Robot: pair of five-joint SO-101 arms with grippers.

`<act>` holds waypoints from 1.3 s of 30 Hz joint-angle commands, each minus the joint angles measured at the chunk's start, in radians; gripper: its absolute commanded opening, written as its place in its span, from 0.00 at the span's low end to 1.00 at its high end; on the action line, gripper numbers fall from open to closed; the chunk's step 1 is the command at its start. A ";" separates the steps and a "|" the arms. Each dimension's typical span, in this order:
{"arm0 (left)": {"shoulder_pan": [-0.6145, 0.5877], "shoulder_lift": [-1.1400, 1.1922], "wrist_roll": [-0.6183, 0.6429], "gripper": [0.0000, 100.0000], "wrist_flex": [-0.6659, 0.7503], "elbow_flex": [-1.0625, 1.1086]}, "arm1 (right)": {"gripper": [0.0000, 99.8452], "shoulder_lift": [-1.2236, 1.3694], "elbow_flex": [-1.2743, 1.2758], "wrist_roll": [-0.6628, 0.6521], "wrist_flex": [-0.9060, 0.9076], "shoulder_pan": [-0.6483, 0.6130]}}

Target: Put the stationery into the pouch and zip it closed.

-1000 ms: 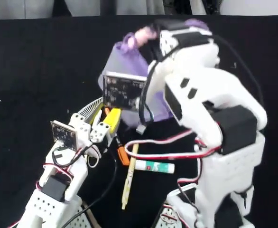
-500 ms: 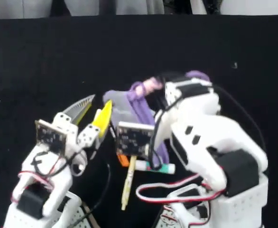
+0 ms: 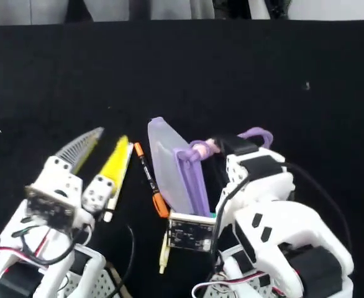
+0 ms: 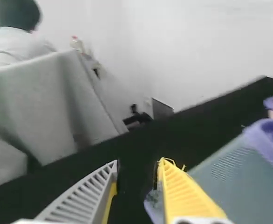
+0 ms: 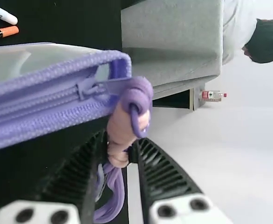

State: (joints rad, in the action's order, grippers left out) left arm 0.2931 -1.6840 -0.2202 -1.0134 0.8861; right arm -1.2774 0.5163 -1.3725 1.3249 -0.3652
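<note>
Black cloth covers the tabletop (image 3: 263, 68) in the high view, where the purple pouch (image 3: 166, 162) stands up on its edge near the middle. Its zip side is turned toward the right gripper (image 3: 209, 150), which sits at the pink-and-purple zip pull (image 3: 200, 149). An orange pen (image 3: 159, 200) lies just beside the pouch and a white marker (image 3: 112, 202) lies along the left gripper (image 3: 110, 136), whose grey and yellow fingers are spread with nothing between them. A cream pen (image 3: 163, 254) pokes out from under the right arm's wrist. In the left wrist view the grey and yellow fingers (image 4: 183, 200) stand apart above the dark tabletop, the pouch's translucent side close by the yellow one. In the right wrist view the right gripper's black ribbed fingers (image 5: 162, 172) pinch the zip pull at the end of the pouch's zip, and the orange pen and white marker lie on the tabletop beyond the pouch.
</note>
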 commanded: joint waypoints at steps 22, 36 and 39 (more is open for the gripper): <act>0.332 0.018 0.193 0.15 -0.054 -0.214 | 0.01 -0.018 0.127 0.087 -0.094 -0.080; 0.166 0.261 0.245 0.15 0.597 0.151 | 0.01 -0.019 0.030 0.087 0.040 -0.075; 0.173 0.408 0.247 0.15 0.661 0.131 | 0.01 -0.019 0.030 0.087 0.038 -0.074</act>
State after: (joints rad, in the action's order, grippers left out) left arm 0.4634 -1.4446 0.0161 -0.4442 1.0426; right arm -1.2942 0.5961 -1.2973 1.3633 -0.4342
